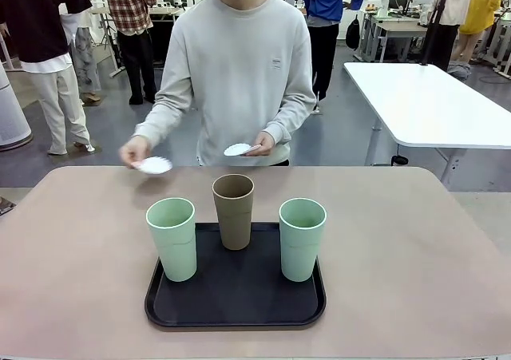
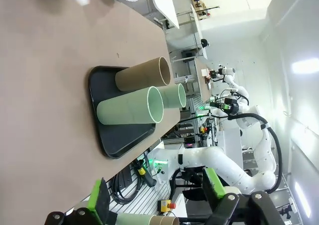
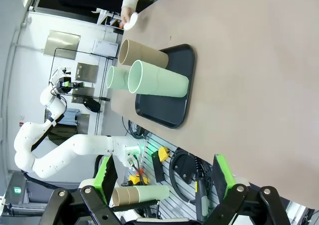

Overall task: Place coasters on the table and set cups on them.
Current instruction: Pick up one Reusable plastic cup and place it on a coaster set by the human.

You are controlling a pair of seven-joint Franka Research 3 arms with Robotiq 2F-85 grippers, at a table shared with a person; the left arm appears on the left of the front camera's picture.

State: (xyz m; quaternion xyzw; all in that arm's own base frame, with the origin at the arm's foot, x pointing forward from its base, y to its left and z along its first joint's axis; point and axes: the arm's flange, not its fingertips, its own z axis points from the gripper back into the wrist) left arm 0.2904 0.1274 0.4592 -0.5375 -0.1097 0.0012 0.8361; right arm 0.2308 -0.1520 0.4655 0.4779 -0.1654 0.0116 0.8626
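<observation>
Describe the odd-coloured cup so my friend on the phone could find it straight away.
On the large beige-pink tabletop lies a black rounded-corner tray holding three tall handleless tumblers. The middle one, farthest back toward the person, is the tan brown matte tumbler; the pale mint green tumblers flank it, so it alone is brown.

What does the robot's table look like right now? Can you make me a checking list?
Surface: pinkish table with a black tray on it.
Job's things: three cups, two green and one brown, upright on the tray; two coasters held by a person, not yet laid down.
Clutter: nothing seen.
Claws: left claw open; right claw open; both hold nothing.
Cables: black cables below the table's edge.
Surroundings: white table, people standing behind.
</observation>
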